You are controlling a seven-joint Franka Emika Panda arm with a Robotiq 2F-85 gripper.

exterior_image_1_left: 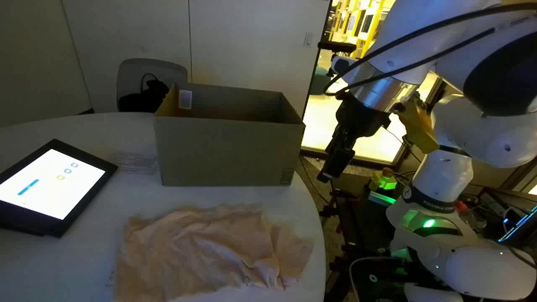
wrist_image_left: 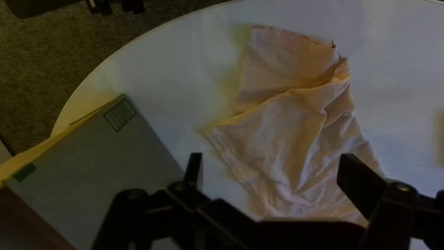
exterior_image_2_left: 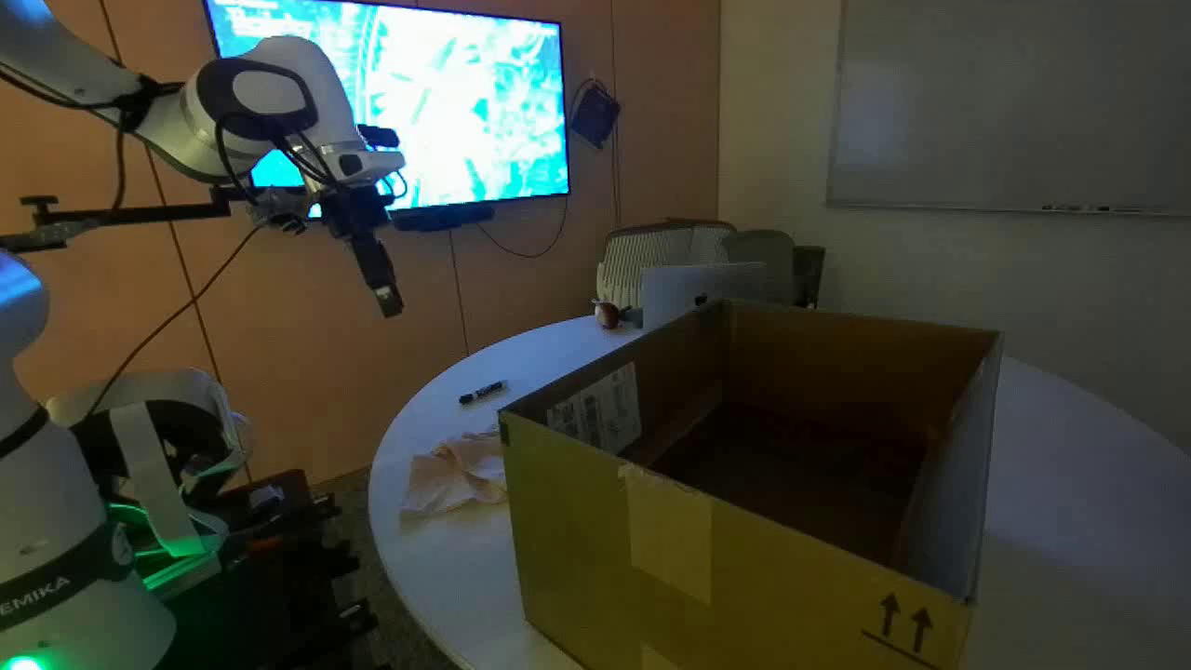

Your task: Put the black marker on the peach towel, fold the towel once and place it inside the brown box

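The marker (exterior_image_2_left: 482, 393), a short dark stick, lies on the table (exterior_image_2_left: 465, 577) beyond the towel (exterior_image_2_left: 456, 476) as seen across the box (exterior_image_2_left: 591, 540) in an exterior view, near the towel but not touching it. The towel is spread yet crumpled, with a raised crease running across it; the box stands upright and open-topped just beside the towel. The gripper (wrist_image_left: 270, 163) hangs in the air, clear of the towel, its jaws parted wide with nothing held. Likely faults, judged from this arrangement: a stick so thin may roll farther from the towel if one jaw nudges it before the other meets it, and since the wrist view does not show it, an approach from here could be badly aimed. Once set on the towel, it may rest against the crease and slip out when the towel is lifted. The crease may likewise spoil the single fold, because the jaws could gather several layers or only a loose wrinkle. The box wall rises well above the towel; a drooping corner could catch on its rim and spill the marker. A low, wide sweep of the arm (exterior_image_1_left: 444, 176) might also strike the tablet (exterior_image_1_left: 50, 184), near the towel.
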